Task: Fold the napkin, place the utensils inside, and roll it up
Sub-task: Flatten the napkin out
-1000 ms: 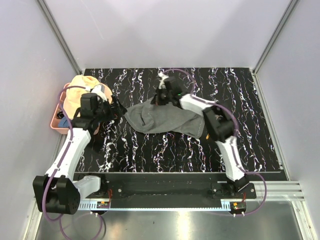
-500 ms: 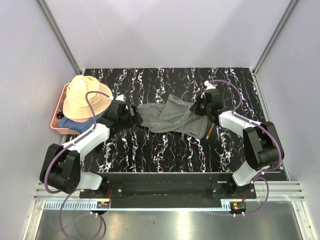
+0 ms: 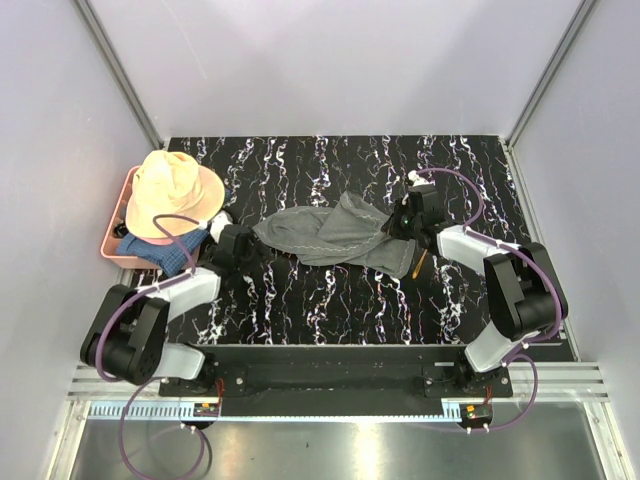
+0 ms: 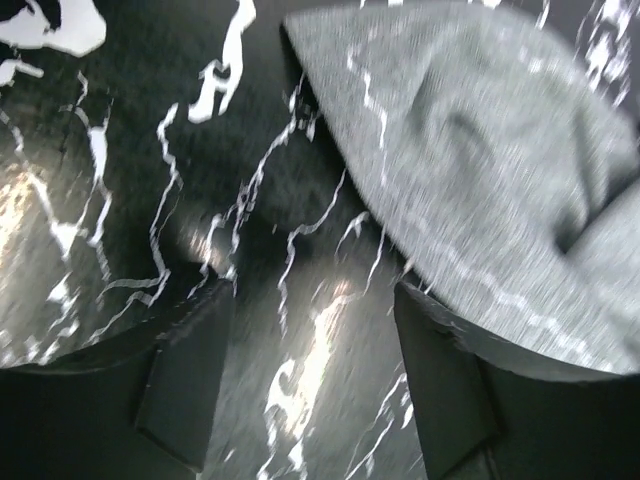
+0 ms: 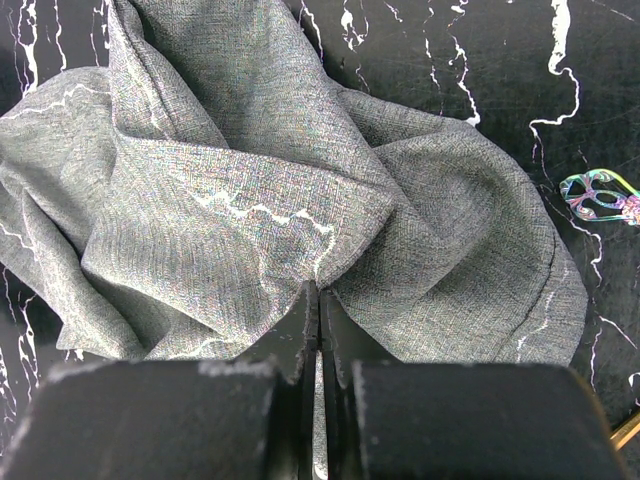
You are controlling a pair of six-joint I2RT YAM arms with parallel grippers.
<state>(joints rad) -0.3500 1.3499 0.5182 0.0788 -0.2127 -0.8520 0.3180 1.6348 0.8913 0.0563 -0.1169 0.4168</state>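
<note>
Between the fingers of my left gripper [image 4: 312, 300], which stood apart, lay only bare marbled table [image 4: 120, 200]. The nearest corner of the napkin [image 4: 480, 150] sat just ahead of them. At the cloth's right end, my right gripper [image 5: 312, 292] was pressed tight together on a puckered fold of it. The napkin lay crumpled across the middle of the table. A gold-orange spoon [image 3: 419, 264] poked out at its near right edge. Off to the left, a peach hat [image 3: 170, 188] rested over a blue cloth [image 3: 150, 248] in a pink tray [image 3: 112, 246].
</note>
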